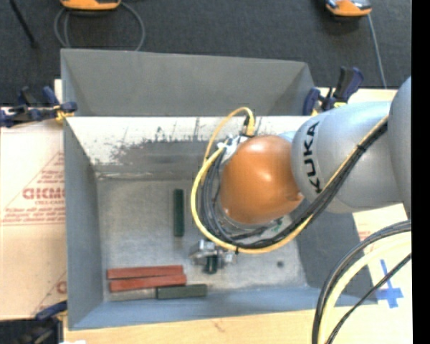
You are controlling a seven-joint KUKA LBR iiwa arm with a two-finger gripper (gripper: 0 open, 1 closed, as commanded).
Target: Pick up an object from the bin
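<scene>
Counting out from my gripper (211, 258): red-brown bars, that's two. The first red-brown bar (146, 272) and the second red-brown bar (135, 286) lie side by side, to the view's lower left of me. Dark green bars, two again: the long green bar (178, 212) just up-left of me, the short green bar (181, 291) just below-left. Four things in all.

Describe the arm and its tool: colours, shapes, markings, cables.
The arm is a thick, rounded silver-grey tube with KUKA lettering in black. Its wrist carries a smooth orange dome cover, ringed by looping yellow and black cables. Beneath it, the tool is small, dark and metallic.
</scene>
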